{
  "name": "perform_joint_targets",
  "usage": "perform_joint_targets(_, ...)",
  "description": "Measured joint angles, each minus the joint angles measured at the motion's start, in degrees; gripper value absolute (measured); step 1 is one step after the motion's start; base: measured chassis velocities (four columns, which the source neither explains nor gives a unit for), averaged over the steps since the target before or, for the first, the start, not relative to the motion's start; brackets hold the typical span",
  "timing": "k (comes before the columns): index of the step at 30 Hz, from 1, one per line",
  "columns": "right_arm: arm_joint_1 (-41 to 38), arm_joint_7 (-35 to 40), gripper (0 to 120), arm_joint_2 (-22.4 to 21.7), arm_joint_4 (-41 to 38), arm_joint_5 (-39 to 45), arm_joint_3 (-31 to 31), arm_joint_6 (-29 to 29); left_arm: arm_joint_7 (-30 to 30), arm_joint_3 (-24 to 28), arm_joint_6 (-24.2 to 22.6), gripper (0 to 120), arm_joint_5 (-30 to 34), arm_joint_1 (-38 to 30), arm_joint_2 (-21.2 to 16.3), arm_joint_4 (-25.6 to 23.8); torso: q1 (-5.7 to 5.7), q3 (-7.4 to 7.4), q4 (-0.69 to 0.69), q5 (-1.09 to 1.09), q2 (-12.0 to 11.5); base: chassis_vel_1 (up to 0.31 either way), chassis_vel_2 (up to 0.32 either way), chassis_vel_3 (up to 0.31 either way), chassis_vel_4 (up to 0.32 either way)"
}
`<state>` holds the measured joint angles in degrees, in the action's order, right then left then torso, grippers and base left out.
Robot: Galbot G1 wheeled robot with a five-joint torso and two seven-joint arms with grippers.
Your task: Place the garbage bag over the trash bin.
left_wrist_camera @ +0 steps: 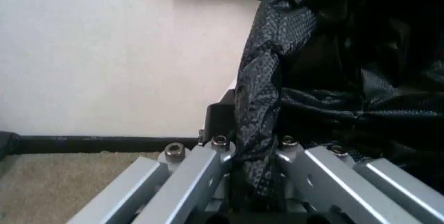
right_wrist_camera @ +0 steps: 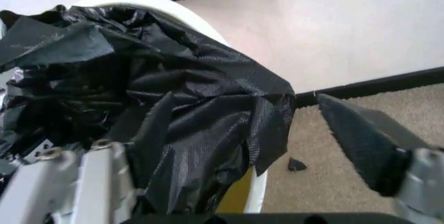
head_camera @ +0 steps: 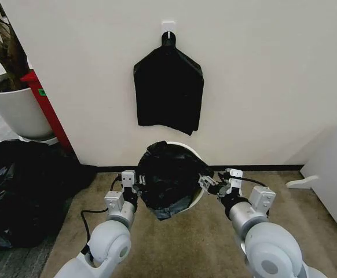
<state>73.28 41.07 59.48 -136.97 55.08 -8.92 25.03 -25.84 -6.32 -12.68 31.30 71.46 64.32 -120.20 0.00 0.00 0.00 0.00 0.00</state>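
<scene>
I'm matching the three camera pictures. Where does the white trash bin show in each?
Head view: trash bin at centre, between both grippers.
Left wrist view: can't make it out.
Right wrist view: its rim arcs behind the bag.
Shared landmark: the garbage bag draped over it.

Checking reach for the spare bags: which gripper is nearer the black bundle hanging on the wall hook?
Neither clearly. The left gripper and right gripper flank the garbage bag over the trash bin, both well below the bundle.

The garbage bag [head_camera: 167, 179] is thin black plastic, crinkled, finely embossed and faintly glossy. The trash bin [right_wrist_camera: 173, 13] is smooth white plastic. The left gripper [left_wrist_camera: 253, 182] shows brushed grey metal; the carpet [head_camera: 215, 243] looks matt and rough.
</scene>
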Motion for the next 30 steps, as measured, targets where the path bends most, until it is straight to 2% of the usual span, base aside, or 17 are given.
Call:
perform_joint_targets(3,-0.09,0.0,68,0.13,0.26,0.04,0.11,-0.05,-0.01,0.05,0.0,2,-0.05,0.14,0.05,-0.08,0.0,0.0,0.0,0.0,0.0,0.0,0.0,0.0,0.0)
perform_joint_targets(5,-0.22,-0.02,56,0.25,0.39,0.04,0.16,-0.17,-0.02,0.06,0.0,2,-0.14,0.36,0.05,-0.26,0.0,0.0,0.0,0.0,0.0,0.0,0.0,0.0,0.0)
perform_joint_targets(8,-0.3,-0.04,49,0.26,0.39,0.03,0.16,-0.23,-0.02,0.07,0.0,2,-0.19,0.47,0.02,-0.37,0.0,0.0,0.0,0.0,0.0,0.0,0.0,0.0,0.0)
perform_joint_targets(11,-0.28,-0.06,34,0.25,0.32,-0.05,0.17,-0.39,-0.02,0.07,0.0,2,-0.25,0.52,-0.04,-0.42,0.0,0.0,0.0,0.0,0.0,0.0,0.0,0.0,0.0)
perform_joint_targets(21,0.36,-0.25,0,0.06,0.12,-0.93,0.37,-0.91,-0.02,0.34,0.0,2,-0.34,0.37,0.29,-0.4,0.0,0.0,0.0,0.0,0.0,0.0,0.0,0.0,0.0)
perform_joint_targets(30,0.47,0.66,0,-0.8,-1.62,-1.31,-0.97,-1.13,0.0,-0.03,0.09,2,-0.38,0.23,0.29,-0.11,0.0,0.0,0.0,0.0,0.0,0.0,0.0,0.0,0.0)
